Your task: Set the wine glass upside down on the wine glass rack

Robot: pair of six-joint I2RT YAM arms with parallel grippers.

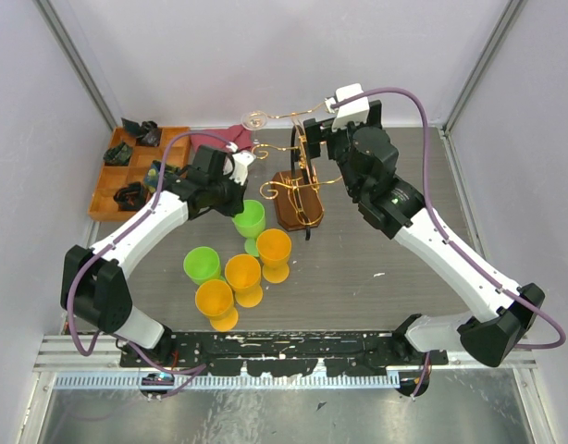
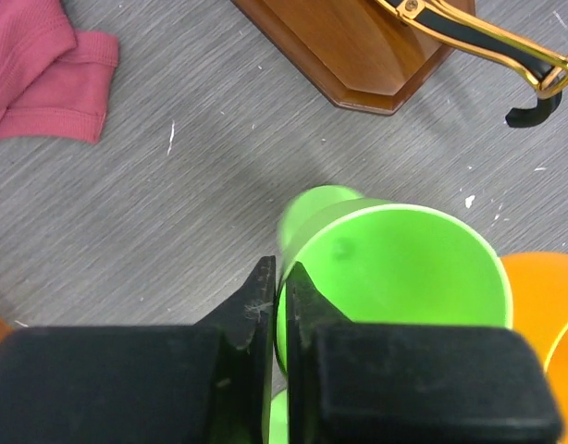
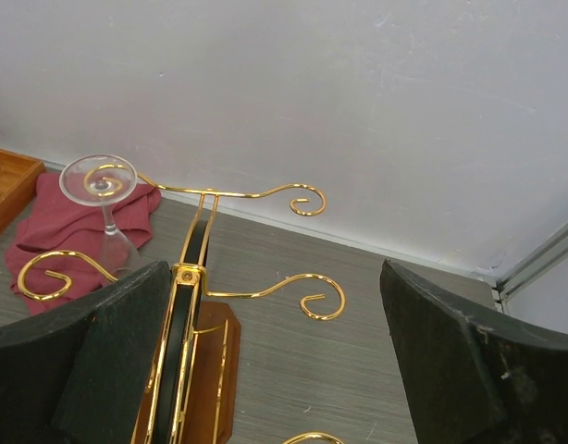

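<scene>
We see the left gripper (image 2: 279, 277) pinched narrowly on the rim of a green wine glass (image 2: 404, 268), at lower centre of the left wrist view. The right gripper (image 3: 273, 277) gapes wide, and the wine glass rack (image 3: 187, 277) shows between its fingers. A clear wine glass (image 3: 101, 180) hangs inverted at upper left.
</scene>
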